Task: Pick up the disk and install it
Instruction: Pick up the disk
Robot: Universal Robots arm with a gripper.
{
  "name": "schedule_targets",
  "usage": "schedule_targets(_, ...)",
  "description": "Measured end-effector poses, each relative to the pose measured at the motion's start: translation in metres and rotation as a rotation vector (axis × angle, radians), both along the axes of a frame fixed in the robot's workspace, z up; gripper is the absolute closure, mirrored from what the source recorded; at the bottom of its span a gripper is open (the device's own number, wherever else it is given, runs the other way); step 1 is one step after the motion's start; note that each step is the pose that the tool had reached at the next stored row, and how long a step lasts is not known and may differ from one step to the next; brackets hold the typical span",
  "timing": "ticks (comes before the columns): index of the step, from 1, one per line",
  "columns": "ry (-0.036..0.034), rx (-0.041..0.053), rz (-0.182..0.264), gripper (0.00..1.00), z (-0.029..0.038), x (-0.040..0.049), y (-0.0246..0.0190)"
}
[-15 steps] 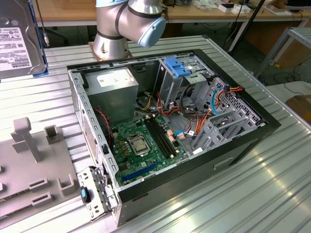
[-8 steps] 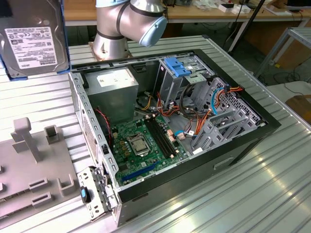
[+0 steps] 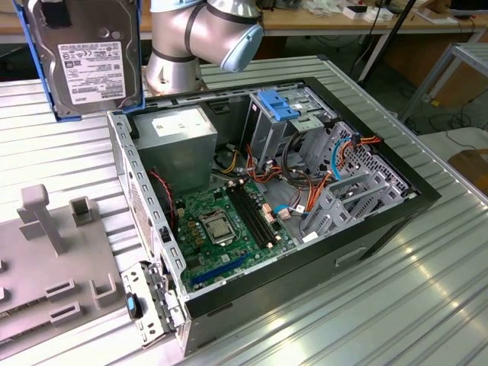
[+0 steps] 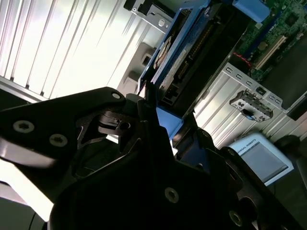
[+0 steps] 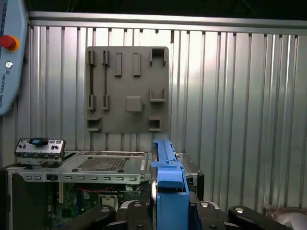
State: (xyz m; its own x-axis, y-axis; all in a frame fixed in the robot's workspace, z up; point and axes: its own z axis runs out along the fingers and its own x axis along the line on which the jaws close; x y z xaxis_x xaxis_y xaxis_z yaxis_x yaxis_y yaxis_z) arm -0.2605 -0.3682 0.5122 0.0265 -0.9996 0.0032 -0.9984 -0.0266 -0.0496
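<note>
Pincer (image 4: 165,122) grips the disk (image 3: 88,57) above ribbed metal table (image 3: 366,305) — wooden workbench (image 3: 305,23) behind.

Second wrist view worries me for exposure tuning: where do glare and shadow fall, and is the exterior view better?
In the second wrist view the ribbed table glares white while the gripper holding the disk is deeply shadowed; the exterior view is evenly lit.

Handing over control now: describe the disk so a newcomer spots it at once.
Find the open computer case. Off its corner toward the exterior view's upper left, the disk hangs upright above the table, gripped by the hand. Bright blue rails frame it, unlike the grey power supply box inside the case.
</note>
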Motion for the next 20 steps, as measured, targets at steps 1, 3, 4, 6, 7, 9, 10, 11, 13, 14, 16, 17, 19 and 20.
schedule_targets(1, 0.0, -0.0001, -0.001, 0.63, -0.0006, 0.0018, 0.0)
schedule_targets(3, 0.0, 0.0, -0.006, 0.63, -0.0022, 0.0041, 0.0)
schedule_targets(4, 0.0, 0.0, -0.014, 0.63, -0.0032, 0.0048, 0.0)
schedule_targets(6, 0.0001, -0.0001, -0.035, 0.63, -0.0048, 0.0055, 0.0)
schedule_targets(7, 0.0001, -0.0001, -0.04, 0.63, -0.0055, 0.0072, 0.0)
schedule_targets(9, 0.0, -0.0001, -0.041, 0.63, -0.0058, 0.0146, 0.0)
schedule_targets(10, 0.0, 0.0, -0.041, 0.63, -0.0059, 0.0199, 0.0)
schedule_targets(11, 0.0001, -0.0001, -0.041, 0.63, -0.0059, 0.0231, 0.0)
schedule_targets(13, 0.0001, 0.0, -0.041, 0.63, -0.0062, 0.0263, -0.0003)
schedule_targets(14, 0.0, 0.0, -0.041, 0.63, -0.0063, 0.0277, -0.0006)
schedule_targets(16, 0.0001, -0.0001, -0.041, 0.63, -0.0067, 0.0313, -0.0007)
schedule_targets(17, 0.0001, -0.0001, -0.041, 0.63, -0.0069, 0.0337, -0.0007)
schedule_targets(19, 0.0001, -0.0001, -0.041, 0.63, -0.0073, 0.0421, -0.0007)
schedule_targets(20, 0.0, 0.0, -0.041, 0.63, -0.0075, 0.0479, -0.0007)
